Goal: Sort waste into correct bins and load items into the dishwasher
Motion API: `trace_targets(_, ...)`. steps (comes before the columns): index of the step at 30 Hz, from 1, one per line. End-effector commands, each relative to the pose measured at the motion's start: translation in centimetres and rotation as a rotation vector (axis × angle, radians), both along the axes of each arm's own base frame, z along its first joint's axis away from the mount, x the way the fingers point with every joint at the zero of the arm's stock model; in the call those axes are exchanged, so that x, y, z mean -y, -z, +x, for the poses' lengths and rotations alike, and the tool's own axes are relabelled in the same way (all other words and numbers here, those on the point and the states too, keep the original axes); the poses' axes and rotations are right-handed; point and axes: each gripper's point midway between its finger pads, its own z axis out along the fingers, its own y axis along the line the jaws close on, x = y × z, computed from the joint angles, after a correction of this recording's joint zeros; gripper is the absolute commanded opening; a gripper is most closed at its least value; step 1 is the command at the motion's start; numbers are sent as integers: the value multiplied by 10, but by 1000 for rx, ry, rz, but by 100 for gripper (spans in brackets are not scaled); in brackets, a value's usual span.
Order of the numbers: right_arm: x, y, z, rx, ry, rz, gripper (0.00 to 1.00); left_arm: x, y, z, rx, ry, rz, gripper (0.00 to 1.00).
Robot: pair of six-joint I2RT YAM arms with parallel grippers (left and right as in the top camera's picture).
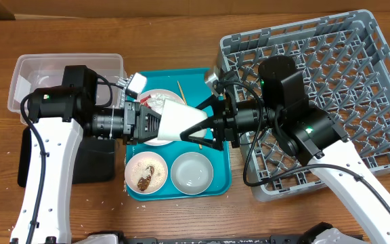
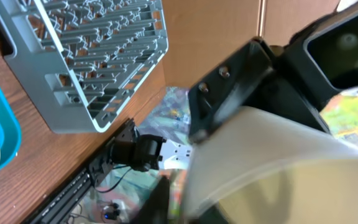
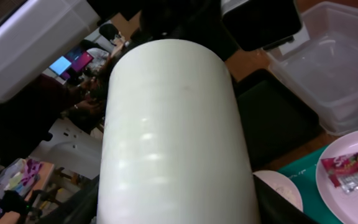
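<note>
Two-arm handover of the cup (image 1: 172,122): left gripper (image 1: 156,126) is starting to let go, right gripper (image 1: 203,127) straddles it, clamp unclear. Next, I'd guess: left releases, then to the rack (image 1: 357,61).

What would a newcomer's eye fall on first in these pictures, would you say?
First, the two arms meeting above the teal tray: the left gripper and right gripper are both at one white cup, held off the surface. Next, the big grey dish rack at right, with no dishes showing, and a bowl of brownish scraps at the tray's lower left.
</note>
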Motion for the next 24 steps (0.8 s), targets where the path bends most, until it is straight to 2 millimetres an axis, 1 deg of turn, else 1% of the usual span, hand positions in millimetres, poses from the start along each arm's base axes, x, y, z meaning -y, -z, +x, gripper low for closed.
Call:
trace_targets(1,0,-24,-23,38,-104,66,55,-2,7,4,37,5,53,46)
trace_targets(2,3,-25,-21,39,-91,64,54,-3,10,5,42,3,71,70)
trace_targets(3,7,-24,-15,40,-57,54,54,-5,15,6,48,0,102,87)
trace_targets(4,12,-22,-8,38,-9,35,54,-7,22,8,55,-1,144,100)
trace_targets(7,36,-6,23,25,236,-86,54,-20,46,12,24,-28,304,100)
trace_targets(9,68,16,51,29,500,-247,54,-32,63,14,-8,-58,424,100)
trace_targets(10,103,33,70,7,742,-383,53,-43,75,17,-35,-89,518,100)
trace_targets(12,146,49,77,-28,988,-525,54,-54,85,20,-63,-126,603,100)
trace_targets(13,165,56,76,-61,1084,-582,54,-57,88,22,-65,-136,623,100)
trace_targets(15,185,71,69,-120,1170,-668,53,-58,88,25,-53,-143,629,100)
trace_targets(16,192,79,64,-147,1185,-711,53,-58,88,26,-52,-151,628,100)
trace_targets(17,199,89,58,-192,1212,-760,53,-58,88,28,-51,-158,627,100)
trace_targets(18,212,108,48,-282,1255,-855,53,-58,87,31,-43,-166,625,100)
trace_targets(21,217,134,37,-394,1258,-976,53,-58,87,32,-44,-169,625,100)
trace_targets(24,214,160,29,-497,1205,-1081,53,-58,87,31,-45,-167,626,100)
